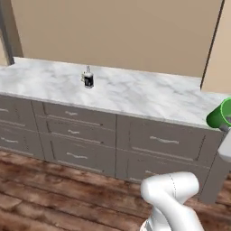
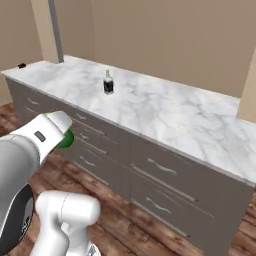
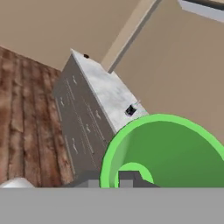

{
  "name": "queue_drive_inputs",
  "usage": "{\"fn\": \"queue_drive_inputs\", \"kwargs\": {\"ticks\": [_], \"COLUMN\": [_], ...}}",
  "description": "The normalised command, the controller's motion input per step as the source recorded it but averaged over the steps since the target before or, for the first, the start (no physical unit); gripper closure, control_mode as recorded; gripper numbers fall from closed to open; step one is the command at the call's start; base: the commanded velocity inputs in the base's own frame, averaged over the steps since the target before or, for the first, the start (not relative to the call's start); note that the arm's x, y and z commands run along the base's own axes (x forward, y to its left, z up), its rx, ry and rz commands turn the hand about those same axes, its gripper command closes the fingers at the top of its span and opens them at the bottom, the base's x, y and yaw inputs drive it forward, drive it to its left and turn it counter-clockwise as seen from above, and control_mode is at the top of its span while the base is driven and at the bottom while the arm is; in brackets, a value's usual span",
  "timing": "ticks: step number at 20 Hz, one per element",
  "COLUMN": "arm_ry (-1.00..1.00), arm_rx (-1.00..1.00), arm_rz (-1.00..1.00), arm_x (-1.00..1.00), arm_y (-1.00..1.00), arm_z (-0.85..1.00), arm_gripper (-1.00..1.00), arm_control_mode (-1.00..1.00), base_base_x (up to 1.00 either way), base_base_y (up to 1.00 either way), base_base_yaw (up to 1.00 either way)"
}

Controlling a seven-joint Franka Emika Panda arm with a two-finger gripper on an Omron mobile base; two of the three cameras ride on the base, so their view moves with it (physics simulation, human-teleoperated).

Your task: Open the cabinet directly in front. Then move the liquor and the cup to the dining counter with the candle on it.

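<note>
Claw (image 3: 114, 180) pinches the cup's (image 3: 168, 153) rim, its body cut off.

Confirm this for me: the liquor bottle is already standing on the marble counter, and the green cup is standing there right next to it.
Half right. The liquor does stand on the dining counter, but the cup is not beside it. The hand view shows the gripper shut on the cup's rim, and the left base view shows the cup held in the air off the counter's right end, far from the bottle.
</note>
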Motion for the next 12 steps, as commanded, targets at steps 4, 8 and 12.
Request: {"fn": "queue_drive_inputs", "kwargs": {"ticks": [4, 8, 12], "arm_ry": [0.0, 0.0, 0.0], "arm_rx": [0.0, 0.0, 0.0], "arm_rz": [0.0, 0.0, 0.0], "arm_x": [0.0, 0.0, 0.0], "arm_y": [0.0, 0.0, 0.0], "arm_z": [0.0, 0.0, 0.0], "arm_gripper": [1.0, 1.0, 1.0], "arm_control_mode": [1.0, 1.0, 1.0], "base_base_x": [0.4, 0.33, 0.14], "base_base_y": [-0.03, 0.2, 0.65], "base_base_yaw": [-0.56, -0.41, -0.3]}}
